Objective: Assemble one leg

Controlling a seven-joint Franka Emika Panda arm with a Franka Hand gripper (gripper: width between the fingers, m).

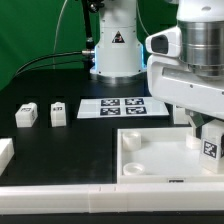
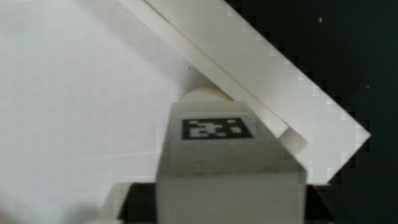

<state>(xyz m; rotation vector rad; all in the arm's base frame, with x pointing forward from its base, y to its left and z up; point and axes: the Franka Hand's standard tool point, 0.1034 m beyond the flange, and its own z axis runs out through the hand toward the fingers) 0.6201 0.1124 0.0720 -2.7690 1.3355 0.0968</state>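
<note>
My gripper is shut on a leg, a small white block with a black-and-white marker. It holds the leg upright over the near right corner of the big white tray-like piece at the exterior view's right. In the wrist view the leg fills the space between my dark fingers, and my gripper grips its top. Its lower end is at the tray's raised rim, near a corner. I cannot tell whether it touches the tray. Two more legs lie on the table at the exterior view's left.
The marker board lies flat behind the tray. A long white bar runs along the front edge. Another white piece sits at the exterior view's left edge. The robot base stands at the back.
</note>
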